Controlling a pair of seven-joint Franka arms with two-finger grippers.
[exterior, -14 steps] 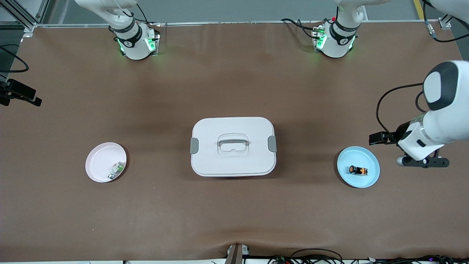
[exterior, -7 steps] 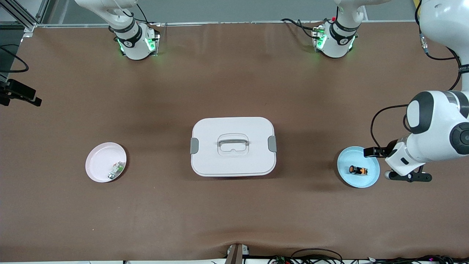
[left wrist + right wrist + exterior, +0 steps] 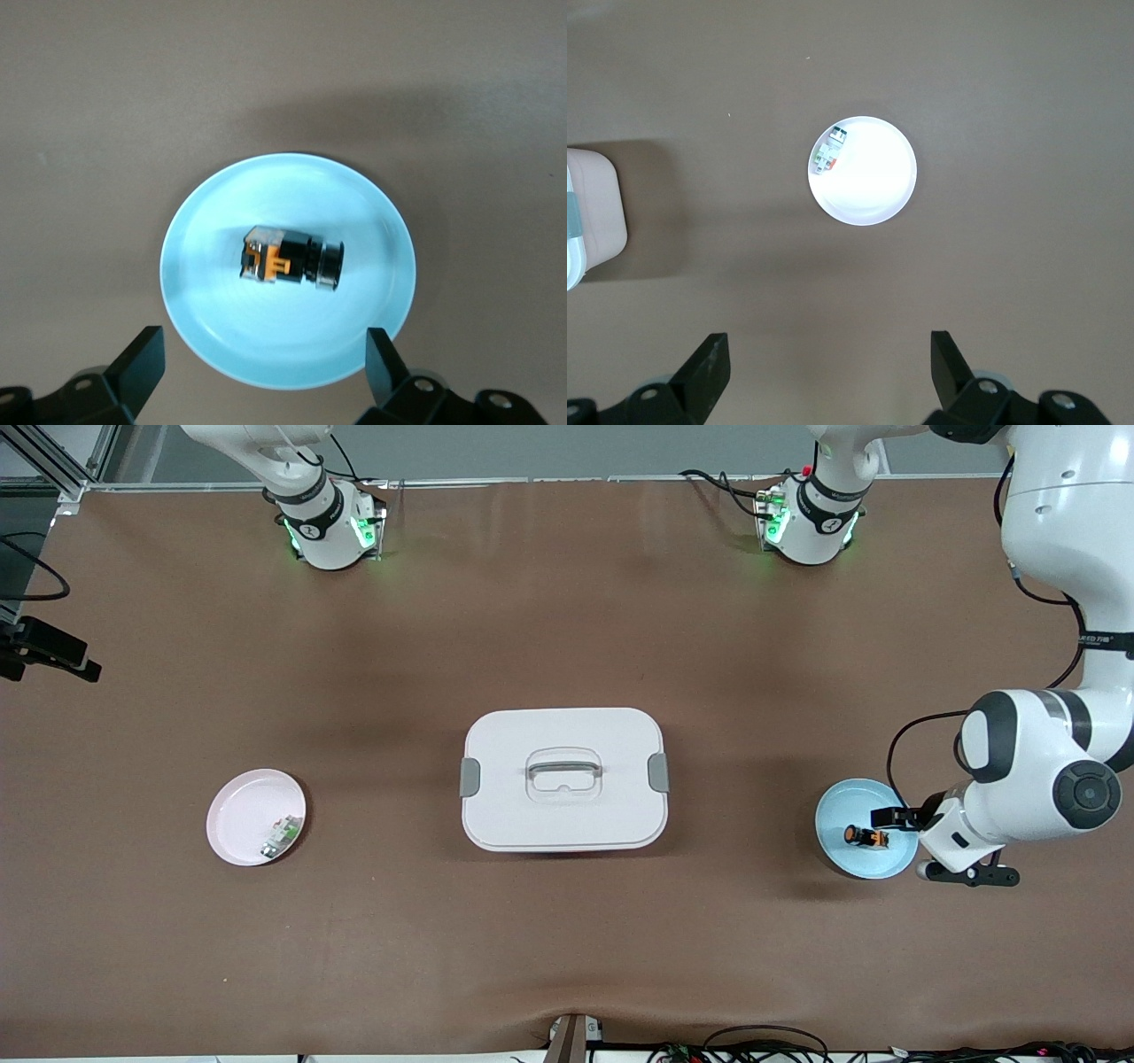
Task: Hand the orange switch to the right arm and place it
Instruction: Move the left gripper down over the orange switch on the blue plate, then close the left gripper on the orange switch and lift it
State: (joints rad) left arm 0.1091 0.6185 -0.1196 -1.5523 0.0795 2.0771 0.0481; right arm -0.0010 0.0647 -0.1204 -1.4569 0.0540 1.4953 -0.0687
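1. Overhead at the right arm's end of the table, the right gripper (image 3: 828, 372) hangs high with its fingers spread wide and nothing between them. It touches nothing, and this arm waits.
2. Below it, a pink plate (image 3: 232, 808) lies on the brown table (image 3: 567, 957). A small white-and-green part (image 3: 282, 838) sits in the plate against the rim toward the middle of the table.
3. At mid-table stands a white box (image 3: 532, 815) with its lid on. It has a grey clasp at each short end and a grey handle (image 3: 563, 763) lying flat in a recess on top.
4. Toward the left arm's end, level with the box, lies a blue plate (image 3: 837, 855). The orange switch (image 3: 866, 837) lies on its side near the plate's middle, apart from the rim.
5. Just above that plate hangs the left gripper (image 3: 266, 367), its jaws wide and empty. In the left wrist view the two fingertips (image 3: 142, 359) frame the plate's edge, and the switch lies between their lines without touching either.
6. Print runs along a dark band on the left arm (image 3: 1063, 514) near that end of the table, too small to read. No other writing can be made out on the plates, the box or the switch.
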